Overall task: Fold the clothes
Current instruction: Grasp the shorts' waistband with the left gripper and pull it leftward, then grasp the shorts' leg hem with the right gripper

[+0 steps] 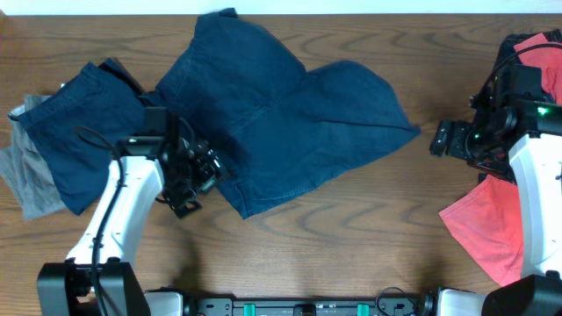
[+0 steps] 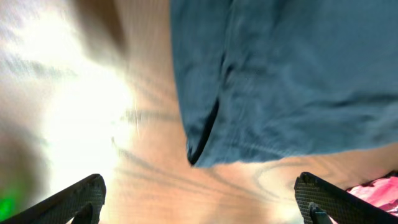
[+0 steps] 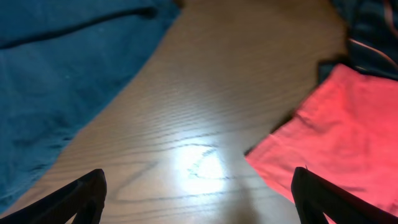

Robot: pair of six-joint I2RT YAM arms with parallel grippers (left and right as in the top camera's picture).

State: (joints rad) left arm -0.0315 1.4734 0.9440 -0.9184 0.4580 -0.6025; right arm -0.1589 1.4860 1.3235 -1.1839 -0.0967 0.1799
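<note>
Step in hand: I am judging this as the opening grasp on the navy shorts, which are not yet folded.
Navy shorts: they are lying spread and rumpled across the middle of the tabletop, reaching toward its far edge, with one pointed end trailing toward the right edge.
Left gripper: it is hanging released, fingers wide apart and holding nothing, just beside the hem corner nearest the near edge.
Right gripper: it is also gaping and empty, hovering over bare wood near the right edge, between the shorts and the coral-red piece.
Doing it well: I am planning to come down low on that hem corner and pinch through every layer, since a shallow bite would probably lift only the top one.
Right arm's part: I am thinking of sending it to the pointed end, so both ends rise together and the cloth folds flat instead of dragging.
Risk: the coral-red piece is lying close to the right gripper, so I am watching not to snag it.
Count, navy: one large pair of shorts, plus a navy heap near the left edge; I cannot tell whether the two are joined.
Count, others: one grey piece under that heap, one coral-red piece, one black red-patterned piece in the far right corner.
Count, grippers: two.
</note>
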